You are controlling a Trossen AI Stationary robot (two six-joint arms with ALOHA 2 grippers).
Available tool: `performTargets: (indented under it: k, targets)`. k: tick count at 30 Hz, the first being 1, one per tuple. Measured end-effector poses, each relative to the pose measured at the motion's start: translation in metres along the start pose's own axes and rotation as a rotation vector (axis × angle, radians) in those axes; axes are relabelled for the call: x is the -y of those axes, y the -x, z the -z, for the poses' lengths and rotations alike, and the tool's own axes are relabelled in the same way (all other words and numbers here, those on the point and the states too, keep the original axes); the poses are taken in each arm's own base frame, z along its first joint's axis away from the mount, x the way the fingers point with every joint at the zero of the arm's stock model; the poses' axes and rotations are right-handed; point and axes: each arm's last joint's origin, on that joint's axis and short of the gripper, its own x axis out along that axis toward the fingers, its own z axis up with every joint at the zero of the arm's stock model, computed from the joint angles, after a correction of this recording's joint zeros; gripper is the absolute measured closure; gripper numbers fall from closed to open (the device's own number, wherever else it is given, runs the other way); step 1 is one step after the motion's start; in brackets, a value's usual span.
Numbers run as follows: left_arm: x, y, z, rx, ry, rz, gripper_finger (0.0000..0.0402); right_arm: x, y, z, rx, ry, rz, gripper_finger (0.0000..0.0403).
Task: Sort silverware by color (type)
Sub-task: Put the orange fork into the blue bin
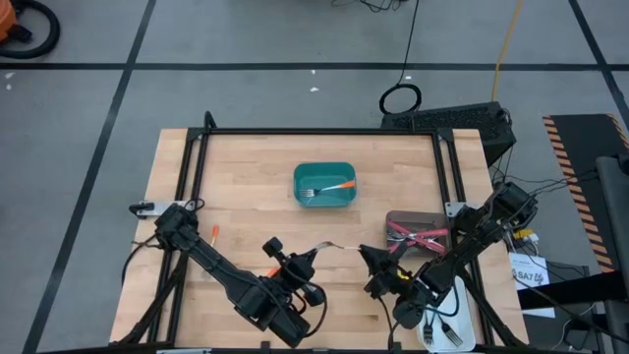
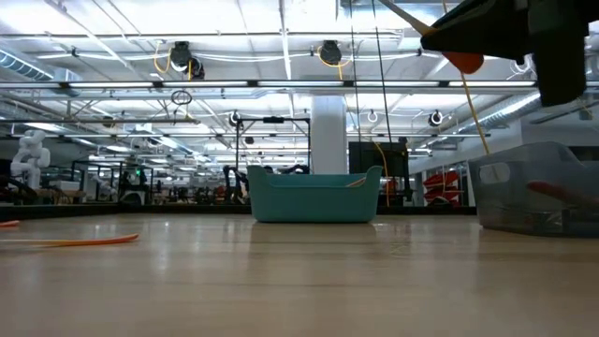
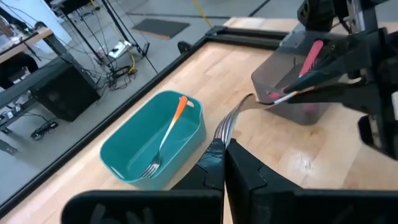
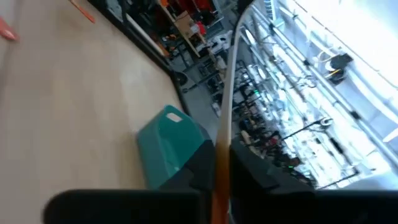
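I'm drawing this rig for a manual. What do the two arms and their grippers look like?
Both arms are dark, nearly black, built of chunky jointed segments with thin cables trailing along them. The left gripper and right gripper each end in two flat, dark, wedge-shaped fingers. Apart from a small yellow marking on the right gripper, no markings or coloured parts are visible on either arm.

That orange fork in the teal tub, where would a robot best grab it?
Probably by the fork's orange handle, coming straight down from above: the handle leans up against the teal tub's wall, while the tines lie low on its floor.
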Motion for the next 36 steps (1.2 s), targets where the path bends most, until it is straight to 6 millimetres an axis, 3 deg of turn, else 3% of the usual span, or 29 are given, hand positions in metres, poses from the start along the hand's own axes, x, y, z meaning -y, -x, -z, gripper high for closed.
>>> performTargets:
  k: [7,17,23,30,36]
  targets:
    - [0.001,0.002,0.001,-0.020,-0.006,0.014,0.0384,0.000,0.000,0.000,0.000,0.007,-0.001,0.0391]
    - [-0.001,0.016,0.007,0.007,-0.079,0.012,0.0280,-0.002,0.000,0.001,0.006,0.030,-0.023,0.0396]
    - [-0.002,0.025,0.012,0.008,-0.136,0.017,0.0273,-0.001,-0.004,0.001,-0.001,0.027,-0.026,0.0400]
    - [-0.005,0.046,0.016,-0.004,-0.185,0.051,0.0273,0.018,-0.033,-0.001,-0.059,0.016,-0.019,0.0400]
    - [-0.004,0.066,0.022,0.011,-0.225,0.095,0.0273,0.056,-0.074,-0.006,-0.104,-0.065,-0.063,0.0400]
